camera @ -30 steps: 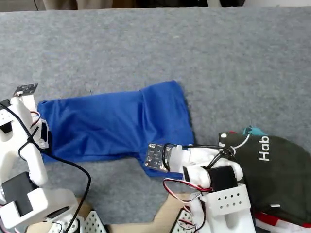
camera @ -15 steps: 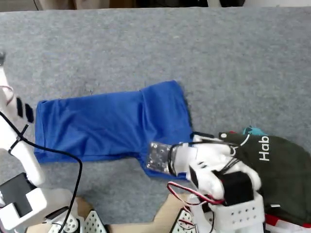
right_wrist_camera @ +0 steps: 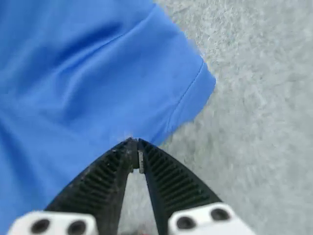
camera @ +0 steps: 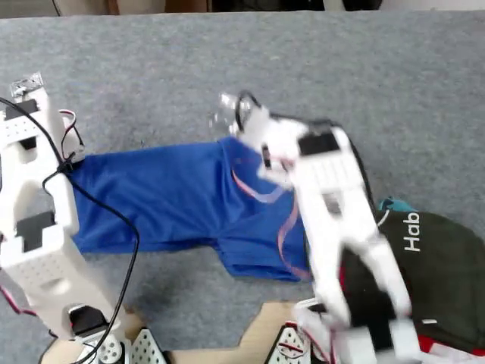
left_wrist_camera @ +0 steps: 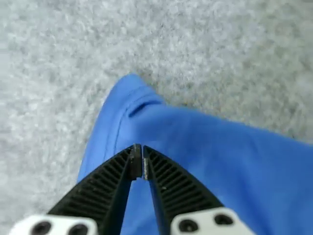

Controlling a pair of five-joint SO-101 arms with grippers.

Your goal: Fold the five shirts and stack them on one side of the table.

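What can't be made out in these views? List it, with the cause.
High view: the far sleeve of the blue shirt, behind the blurred right arm.
High view: how many shirts lie under the dark shirt, cut off by that arm and the picture's edge.
Left wrist view: whether the shut left tool pinches cloth; its own tips hide that.
Right wrist view: the same for the right tool.

Robotics lab (felt-topped table (camera: 394, 68), wired arm (camera: 38, 243)).
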